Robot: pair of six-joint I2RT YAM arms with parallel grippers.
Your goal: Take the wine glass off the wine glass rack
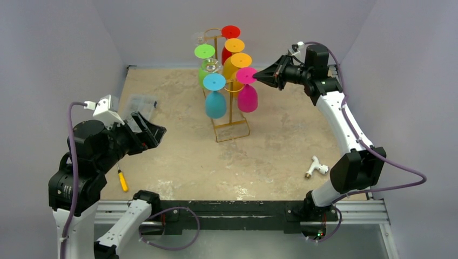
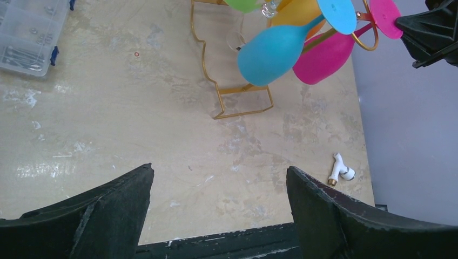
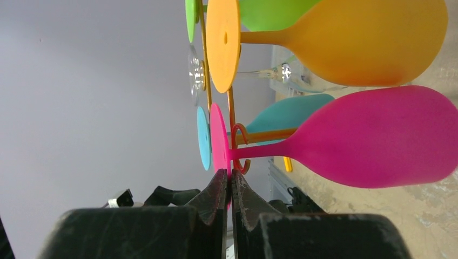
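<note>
Your wine glass rack [image 1: 231,129] holds coloured glasses [image 1: 215,105]. Your right gripper [image 3: 229,175] is clamped on the foot of the pink wine glass [image 3: 372,137]. Left of the rack, your left gripper [image 2: 219,174] gapes wide.

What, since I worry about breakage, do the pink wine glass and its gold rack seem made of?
The pink wine glass is probably plastic or silicone, not glass: opaque, evenly coloured, soft matte sheen. The wine glass rack looks like thin metal wire with a shiny gold finish, bent into hooks and a frame base.

gold wine glass rack [image 1: 231,116], magenta wine glass [image 1: 248,99], teal glass [image 1: 215,105]
</note>
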